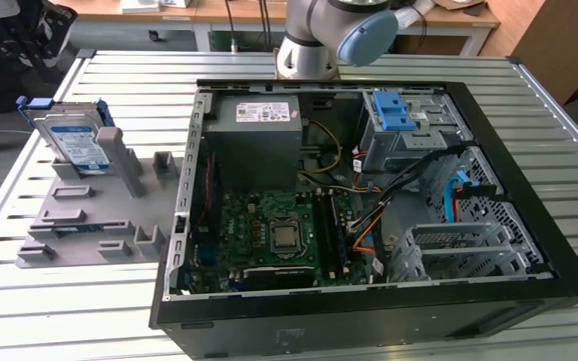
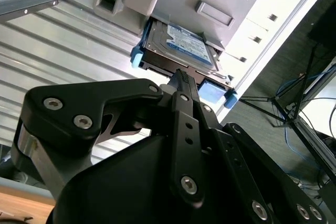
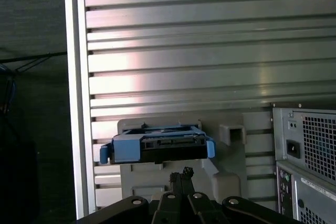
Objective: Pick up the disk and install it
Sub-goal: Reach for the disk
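- My gripper (image 3: 181, 174) hangs outside the case (image 1: 530, 105), facing the disk (image 3: 157, 144) end on; in the first wrist view the tips line up with the middle of the blue carrier frame but stand apart from it.
- The tips look drawn together with nothing between them, so I judge the gripper clenched and empty. The second wrist view (image 2: 181, 77) gives the same reading: one narrow dark tip aimed at the disk's near edge, with a gap before it.
- The disk (image 1: 76, 143) stands on edge in the grey holder (image 1: 88, 218), which lies on the slatted table (image 1: 129, 83) beside the case, on the exterior view's left. Its white-and-blue label faces outward, and the blue frame wraps its edges.
- In the second wrist view the disk (image 2: 181, 45) sits seated in the holder's slot, with blue tabs showing at both ends.
- Done so far, by my judgement: only the approach. I am lined up on the disk and near it.
- Left to do: the whole of the pick and the whole of the install. The disk is not yet gripped, not yet lifted and well outside the case.
- Inside the case, the drive cage (image 1: 409, 135) with its blue latch sits at the far corner, and a second metal cage (image 1: 460, 244) sits nearer the front. I cannot tell which one takes the disk.
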